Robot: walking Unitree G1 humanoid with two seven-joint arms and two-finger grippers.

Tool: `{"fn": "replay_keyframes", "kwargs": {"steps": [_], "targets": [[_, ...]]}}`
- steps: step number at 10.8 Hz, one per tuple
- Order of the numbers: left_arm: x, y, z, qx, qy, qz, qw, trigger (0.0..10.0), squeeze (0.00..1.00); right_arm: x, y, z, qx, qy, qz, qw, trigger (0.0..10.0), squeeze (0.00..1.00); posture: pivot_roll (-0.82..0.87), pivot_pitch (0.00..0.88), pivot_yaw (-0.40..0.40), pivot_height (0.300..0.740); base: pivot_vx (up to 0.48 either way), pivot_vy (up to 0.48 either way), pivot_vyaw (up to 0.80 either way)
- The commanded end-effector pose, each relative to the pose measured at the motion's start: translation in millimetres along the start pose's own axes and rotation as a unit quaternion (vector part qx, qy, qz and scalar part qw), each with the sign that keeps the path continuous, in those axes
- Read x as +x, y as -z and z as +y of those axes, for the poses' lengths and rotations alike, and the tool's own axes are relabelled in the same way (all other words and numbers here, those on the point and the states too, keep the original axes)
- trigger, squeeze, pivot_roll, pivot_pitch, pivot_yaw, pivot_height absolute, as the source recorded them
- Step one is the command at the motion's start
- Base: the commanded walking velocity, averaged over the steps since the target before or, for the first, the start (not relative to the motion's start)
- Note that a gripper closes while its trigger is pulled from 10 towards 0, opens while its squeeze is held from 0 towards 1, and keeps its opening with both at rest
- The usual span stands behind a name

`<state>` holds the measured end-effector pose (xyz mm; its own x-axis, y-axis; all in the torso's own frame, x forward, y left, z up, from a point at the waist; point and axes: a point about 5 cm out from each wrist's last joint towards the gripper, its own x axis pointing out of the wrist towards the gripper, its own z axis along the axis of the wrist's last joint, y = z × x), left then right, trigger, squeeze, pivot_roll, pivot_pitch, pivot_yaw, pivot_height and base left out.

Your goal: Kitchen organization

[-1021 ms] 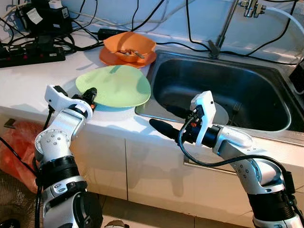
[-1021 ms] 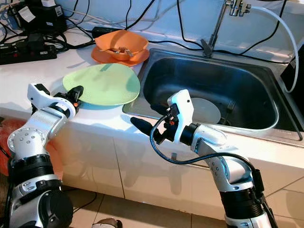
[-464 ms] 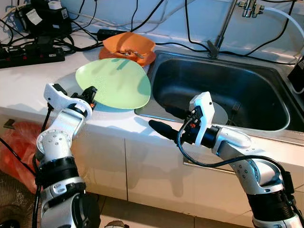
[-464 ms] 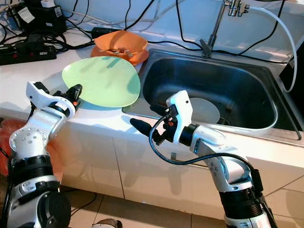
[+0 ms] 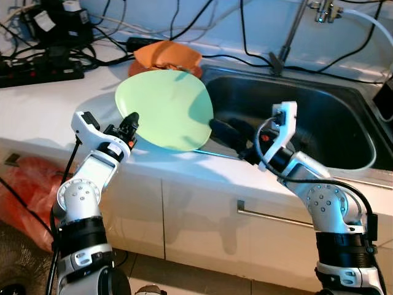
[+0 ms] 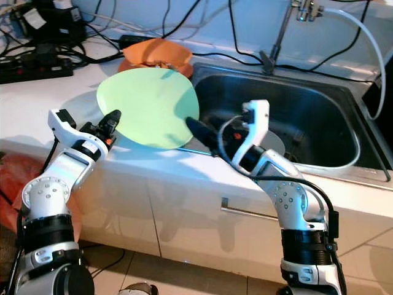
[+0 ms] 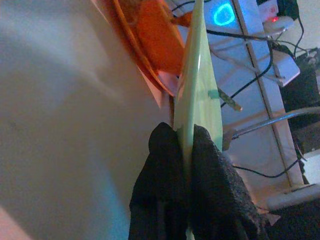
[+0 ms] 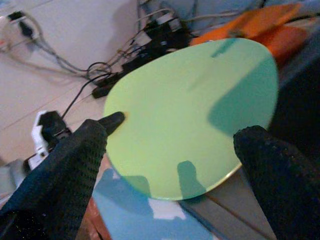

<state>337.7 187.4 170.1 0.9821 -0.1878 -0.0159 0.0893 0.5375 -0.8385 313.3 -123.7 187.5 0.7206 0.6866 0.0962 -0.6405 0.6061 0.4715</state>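
A pale green plate (image 5: 166, 109) is held tilted up above the white counter (image 5: 55, 104), beside the sink's left rim. My left gripper (image 5: 131, 123) is shut on the plate's near left edge; in the left wrist view its fingers (image 7: 165, 170) pinch the thin rim (image 7: 197, 85). My right gripper (image 5: 228, 132) hovers open at the plate's right side, over the sink's corner. In the right wrist view its two fingers (image 8: 75, 160) stand wide apart, facing the plate (image 8: 190, 120) and not touching it.
An orange bowl on an orange plate (image 5: 169, 55) sits behind the green plate. The steel sink (image 5: 350, 167) holds a white plate (image 6: 279, 146) and a fork. A faucet (image 5: 288, 37) rises at the back. Cables and a power strip (image 5: 37, 69) crowd the back left.
The left gripper has lifted the green plate off the counter, tilted it up and carried it toward the sink. The right gripper has moved from the counter's front edge to the plate's right side.
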Motion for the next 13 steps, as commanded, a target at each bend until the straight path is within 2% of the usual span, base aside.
{"fn": "replay_keyframes", "kwargs": {"steps": [1, 2, 6, 9, 11, 13], "targets": [[-0.5, 7, -7.3, -0.002, 0.031, 0.017, 0.999, 0.0, 0.0, 2.1, -9, -1.6, 0.007, 0.01, -0.013, 1.0, 10.0, 0.0, 0.1, 0.019, -0.053, 0.74, 0.0, 0.0, 0.0], [-2.3, 5, -16.3, 0.017, 0.062, 0.006, 0.998, 0.0, 0.0, 3.6, -9, -4.9, 0.014, 0.023, -0.016, 1.0, 10.0, 0.0, 0.1, 0.02, -0.054, 0.74, 0.0, 0.0, 0.0], [-7.6, 13, -48.3, -0.014, 0.174, 0.034, 0.984, 0.0, 0.0, 4.9, -11, -9.1, 0.015, 0.035, -0.013, 0.999, 10.0, 0.0, 0.1, 0.023, -0.058, 0.74, 0.0, 0.0, 0.0], [-11.8, 13, -55.7, -0.024, 0.208, 0.041, 0.977, 0.0, 0.0, 5.5, -15, -13.2, 0.011, 0.045, -0.02, 0.999, 10.0, 0.0, 0.1, 0.024, -0.061, 0.74, 0.0, 0.0, 0.0], [-14.2, 12, -60.8, -0.032, 0.231, 0.04, 0.972, 0.0, 0.0, 6.1, -20, -21.2, 0.005, 0.081, -0.038, 0.996, 10.0, 0.0, 0.1, 0.024, -0.061, 0.74, 0.0, 0.0, 0.0], [-12.8, 10, -58.5, -0.027, 0.226, 0.039, 0.973, 0.0, 0.0, 2.5, -40, -36.7, 0.007, 0.142, -0.106, 0.984, 10.0, 0.0, 0.1, 0.021, -0.064, 0.74, 0.0, 0.0, 0.0]]}}
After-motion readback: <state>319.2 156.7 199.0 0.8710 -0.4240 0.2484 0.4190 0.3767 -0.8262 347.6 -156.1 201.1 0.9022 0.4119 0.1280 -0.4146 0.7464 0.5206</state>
